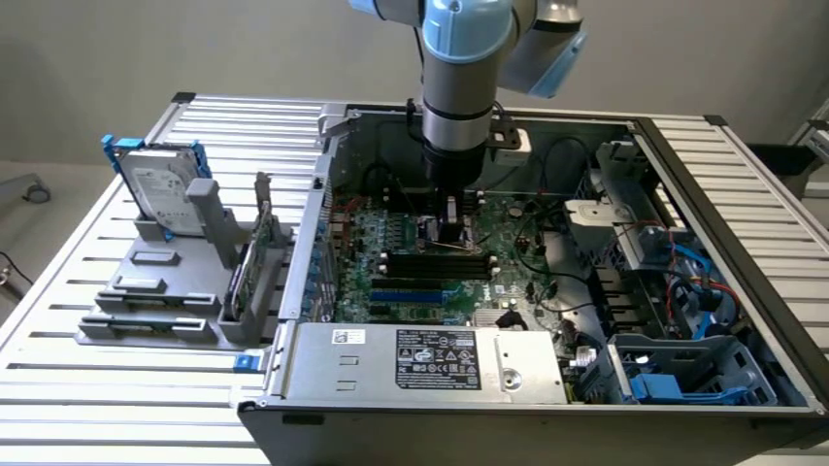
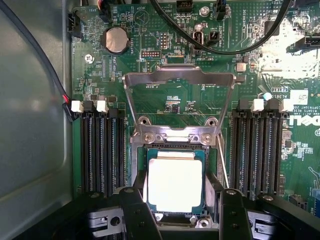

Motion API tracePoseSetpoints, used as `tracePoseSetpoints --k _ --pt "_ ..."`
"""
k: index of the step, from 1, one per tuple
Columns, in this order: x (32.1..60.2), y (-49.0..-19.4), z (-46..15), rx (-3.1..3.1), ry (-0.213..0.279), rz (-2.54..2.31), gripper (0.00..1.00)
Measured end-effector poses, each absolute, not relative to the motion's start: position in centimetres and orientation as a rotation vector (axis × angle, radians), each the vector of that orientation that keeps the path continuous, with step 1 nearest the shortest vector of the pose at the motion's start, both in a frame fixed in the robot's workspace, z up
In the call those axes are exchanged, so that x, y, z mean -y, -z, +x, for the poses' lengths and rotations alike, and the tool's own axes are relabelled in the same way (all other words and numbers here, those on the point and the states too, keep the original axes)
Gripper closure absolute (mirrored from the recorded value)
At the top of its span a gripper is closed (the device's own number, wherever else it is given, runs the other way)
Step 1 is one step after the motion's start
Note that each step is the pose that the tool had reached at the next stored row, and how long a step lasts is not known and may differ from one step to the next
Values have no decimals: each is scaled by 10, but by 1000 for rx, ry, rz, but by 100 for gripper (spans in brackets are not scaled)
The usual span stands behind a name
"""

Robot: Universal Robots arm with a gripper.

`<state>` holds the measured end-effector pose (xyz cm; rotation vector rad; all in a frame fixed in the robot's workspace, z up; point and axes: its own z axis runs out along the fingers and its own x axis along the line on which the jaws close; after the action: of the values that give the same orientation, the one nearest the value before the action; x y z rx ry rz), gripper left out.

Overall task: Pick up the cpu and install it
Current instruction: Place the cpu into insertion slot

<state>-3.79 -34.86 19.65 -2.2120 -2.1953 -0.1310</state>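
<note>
Cpu (image 2: pixel 175 185) in socket (image 2: pixel 141 167) — hand (image 2: pixel 182 195) open
We see it lying flat, fingers (image 2: pixel 134 210) spread to either side — load frame (image 2: pixel 179 75) raised.

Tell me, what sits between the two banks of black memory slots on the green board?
In the wrist view, the socket sits there, its metal frame flipped open, with the cpu at its centre.
</note>
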Motion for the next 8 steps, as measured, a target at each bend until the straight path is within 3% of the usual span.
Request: tracePoseSetpoints --k 8 --pt "349 -196 -38 2198 127 -2215 46"
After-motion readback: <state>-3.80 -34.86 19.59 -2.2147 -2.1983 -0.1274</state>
